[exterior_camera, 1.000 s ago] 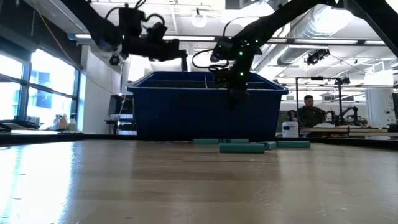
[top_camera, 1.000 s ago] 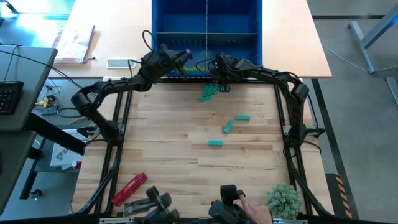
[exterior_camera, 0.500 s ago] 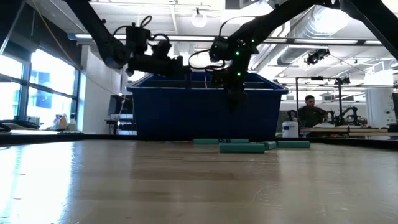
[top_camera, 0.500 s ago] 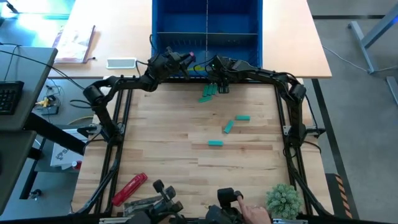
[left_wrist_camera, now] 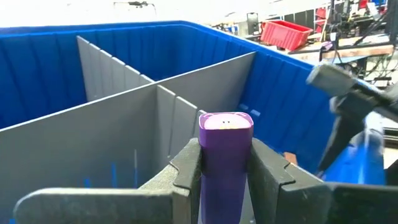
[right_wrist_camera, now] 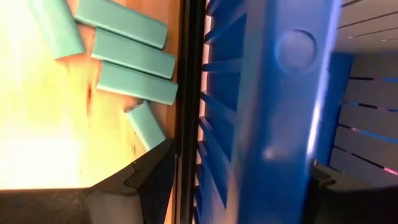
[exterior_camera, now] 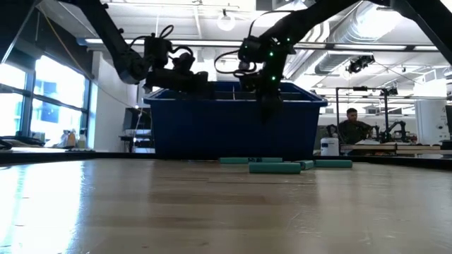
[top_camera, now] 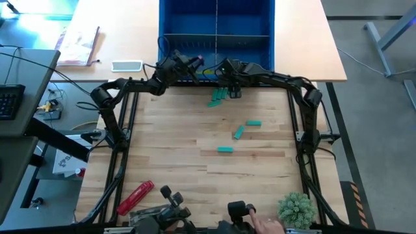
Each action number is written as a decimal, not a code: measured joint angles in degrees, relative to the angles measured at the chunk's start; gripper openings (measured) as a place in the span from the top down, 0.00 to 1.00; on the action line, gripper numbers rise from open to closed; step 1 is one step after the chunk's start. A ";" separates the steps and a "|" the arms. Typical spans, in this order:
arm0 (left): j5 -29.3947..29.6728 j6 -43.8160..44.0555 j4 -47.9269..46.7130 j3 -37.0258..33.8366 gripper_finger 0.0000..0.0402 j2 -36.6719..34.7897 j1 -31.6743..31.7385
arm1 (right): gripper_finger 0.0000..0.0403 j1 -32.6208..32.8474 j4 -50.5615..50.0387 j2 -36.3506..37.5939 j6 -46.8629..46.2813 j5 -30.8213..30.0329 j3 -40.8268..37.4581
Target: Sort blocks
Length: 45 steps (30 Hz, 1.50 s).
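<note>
Two arms reach to the near wall of the blue bin (top_camera: pixel 214 26) at the far edge of the worktop (top_camera: pixel 169 162). The left pincer (left_wrist_camera: pixel 225 163) is clamped on a purple block (left_wrist_camera: pixel 225 140), held upright between its fingers above the bin's grey dividers (left_wrist_camera: pixel 124 118); in the high view this pincer (top_camera: pixel 193 62) sits at the bin's near rim. The right pincer (top_camera: pixel 229 83) hangs at the same wall, just right of the left one, its fingers (right_wrist_camera: pixel 140 177) apart with the blue wall between them and nothing held. A cluster of teal blocks (top_camera: pixel 218 96) lies on the worktop just beside the bin, directly below the right pincer; the right wrist view shows three of them (right_wrist_camera: pixel 130 53) lying side by side. Three further teal blocks (top_camera: pixel 239 132) lie scattered near mid-worktop, apart from one another. A red cylindrical tool (top_camera: pixel 135 197) rests at the near left corner, and a green plant (top_camera: pixel 297 209) at the near right.
</note>
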State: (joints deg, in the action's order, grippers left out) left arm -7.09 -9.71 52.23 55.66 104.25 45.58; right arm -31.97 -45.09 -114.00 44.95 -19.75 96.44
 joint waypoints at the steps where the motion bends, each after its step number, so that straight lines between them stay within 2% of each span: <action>1: 0.00 0.00 0.00 0.00 0.85 0.00 0.18 | 0.48 0.09 -0.59 0.38 -0.13 0.03 0.02; 10: -0.01 -0.95 -0.17 0.00 0.85 0.00 0.17 | 0.48 0.39 -6.10 1.08 -3.85 0.04 1.52; 16: -0.04 -1.01 -1.14 -0.02 0.85 0.00 0.15 | 0.48 1.90 -10.07 1.08 -3.96 -0.19 6.58; 24: -0.39 -1.41 -1.53 -0.04 0.85 0.00 0.15 | 0.48 3.34 -9.48 1.22 -6.81 6.26 15.80; 28: -0.61 -1.41 -1.55 -0.07 0.85 0.00 0.15 | 0.48 3.37 -8.26 1.25 -8.38 7.30 18.03; 31: -0.67 -1.42 -1.62 -0.07 0.85 0.00 0.13 | 0.48 3.33 -5.69 1.25 -11.91 9.99 18.88; 35: -0.76 -1.99 -1.61 -0.07 0.85 0.00 0.11 | 0.48 2.72 3.42 0.82 -19.73 19.16 18.99; 40: -0.76 -2.11 -1.55 -0.07 0.85 0.00 -0.01 | 0.48 2.71 16.38 -1.37 -27.58 15.87 18.99; 45: -0.74 -4.57 -1.43 -0.07 0.85 0.00 -0.34 | 0.48 2.67 22.78 -3.89 -29.94 14.11 18.99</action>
State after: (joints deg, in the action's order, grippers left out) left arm -7.84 -14.27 50.80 55.59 104.25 45.25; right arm -29.30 -22.32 -117.89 15.01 -5.63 115.44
